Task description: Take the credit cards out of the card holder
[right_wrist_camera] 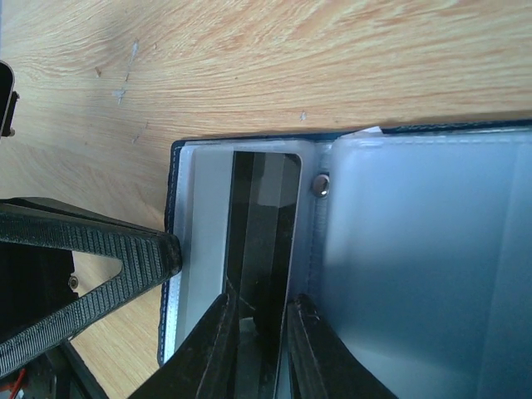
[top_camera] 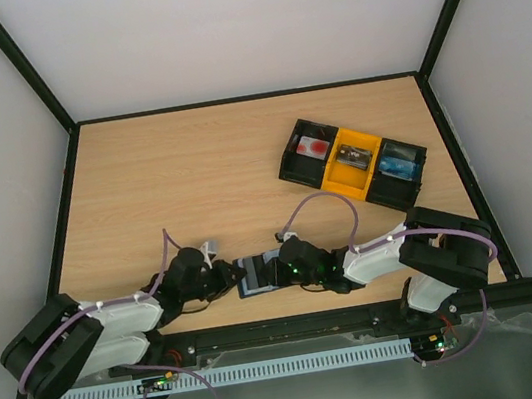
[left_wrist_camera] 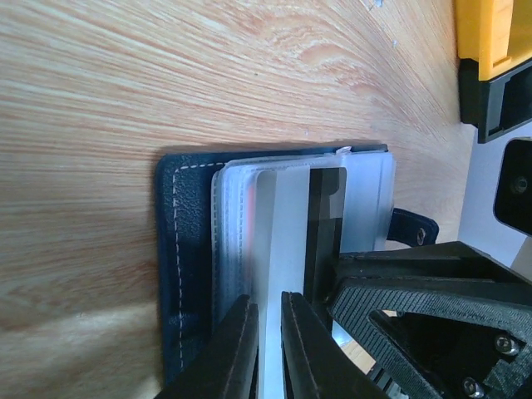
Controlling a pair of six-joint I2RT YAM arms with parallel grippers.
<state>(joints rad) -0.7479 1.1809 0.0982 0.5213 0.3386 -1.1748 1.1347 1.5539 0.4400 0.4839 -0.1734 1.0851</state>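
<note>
Black fingers [left_wrist_camera: 237,353] of the left gripper [left_wrist_camera: 268,303] stand almost together with only a thin slit between them. A pale leaf of the card holder [left_wrist_camera: 181,249] shows in that slit; whether they nip it cannot be told. The right gripper [right_wrist_camera: 260,303] has its fingers [right_wrist_camera: 208,349] set a little apart, one at each long side of a dark glossy rectangle with rounded far corners. This seems to be the black card [right_wrist_camera: 262,233] in a pale pocket; whether they squeeze it cannot be told either. Just beside it sits a small metal stud [right_wrist_camera: 320,184]. The holder lies open and flat on the wooden table [left_wrist_camera: 166,75], navy cover outermost, blue-grey pockets up, its closing tab [left_wrist_camera: 413,229] sticking out toward the right gripper. Seen from above, it lies between the two grippers near the table's near edge. Well apart, toward the far right, stands a black-and-yellow tray [top_camera: 290,163]. A pinkish-white card [top_camera: 313,146] with red spots lies in its leftmost compartment.
</note>
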